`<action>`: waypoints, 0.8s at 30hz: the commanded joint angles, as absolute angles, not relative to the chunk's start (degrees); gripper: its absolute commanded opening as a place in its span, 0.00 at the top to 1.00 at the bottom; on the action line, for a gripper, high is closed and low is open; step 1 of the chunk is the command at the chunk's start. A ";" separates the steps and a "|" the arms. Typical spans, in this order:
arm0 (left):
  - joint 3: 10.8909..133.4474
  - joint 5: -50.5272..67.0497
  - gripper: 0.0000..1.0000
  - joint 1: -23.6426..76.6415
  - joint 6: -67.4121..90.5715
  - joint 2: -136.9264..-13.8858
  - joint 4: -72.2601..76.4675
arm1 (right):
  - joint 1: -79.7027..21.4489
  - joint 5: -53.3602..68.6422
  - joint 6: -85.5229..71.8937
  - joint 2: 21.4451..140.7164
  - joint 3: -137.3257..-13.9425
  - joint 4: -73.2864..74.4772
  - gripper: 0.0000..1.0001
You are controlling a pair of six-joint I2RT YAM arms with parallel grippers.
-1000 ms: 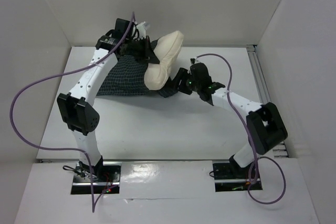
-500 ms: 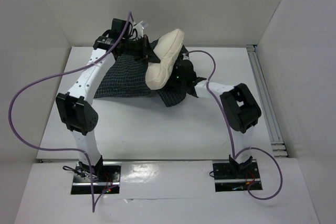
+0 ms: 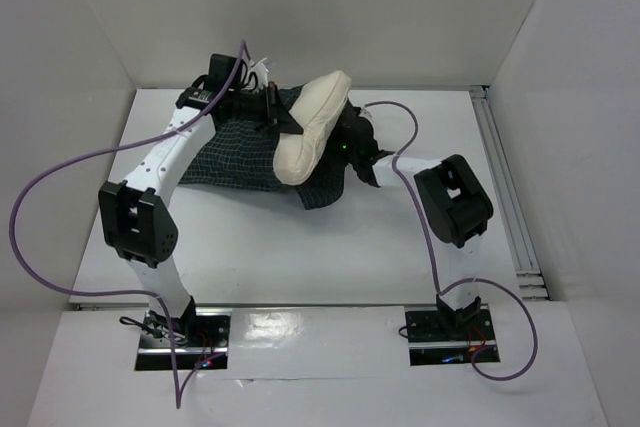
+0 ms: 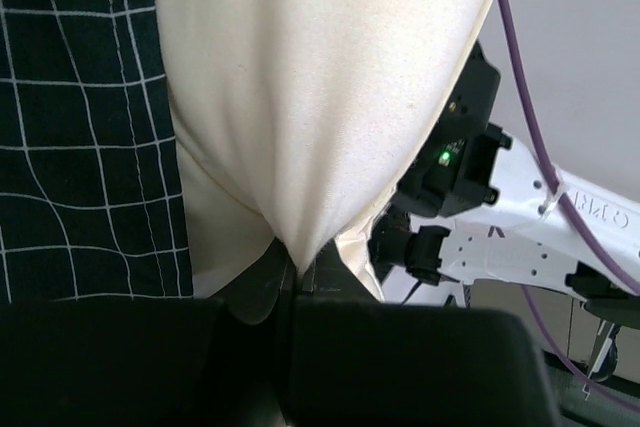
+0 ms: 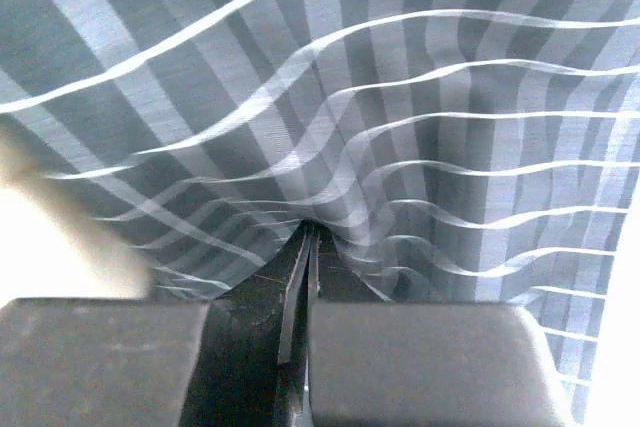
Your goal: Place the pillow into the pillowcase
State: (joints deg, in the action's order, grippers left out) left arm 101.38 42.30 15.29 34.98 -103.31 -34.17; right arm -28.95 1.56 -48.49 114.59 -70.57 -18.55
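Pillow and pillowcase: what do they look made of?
Pillow: soft matte cream fabric, probably over stuffing; it bulges and gathers into smooth folds. Pillowcase: thin matte navy woven cloth with a white grid; the lines ripple where it wrinkles, so likely limp and light. Fibre can't be told.

the white table (image 3: 300, 247) carries only the dark navy checked pillowcase (image 3: 235, 152), lying rumpled near its far edge, left of centre.
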 commanded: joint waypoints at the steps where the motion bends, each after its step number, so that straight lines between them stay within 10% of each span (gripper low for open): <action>1: 99.07 43.59 1.00 12.93 36.65 -98.53 -30.06 | -27.07 1.41 -48.60 108.56 -65.93 -22.68 1.00; 10: 98.96 45.35 1.00 10.90 38.32 -96.86 -28.21 | -27.07 10.53 -46.50 102.74 -55.81 -37.95 0.99; 14: 101.78 45.35 1.00 10.90 38.32 -96.86 -28.74 | -29.97 11.16 -43.25 103.36 -57.29 -40.34 0.69; 24: 106.35 47.02 1.00 10.90 39.98 -96.33 -28.74 | -32.34 13.54 -43.68 109.60 -63.54 -47.81 0.43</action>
State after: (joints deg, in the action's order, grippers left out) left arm 103.42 42.74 10.96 37.78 -100.38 -32.12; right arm -31.77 12.93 -44.25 108.42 -60.71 -40.38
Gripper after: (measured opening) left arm 0.053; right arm 0.555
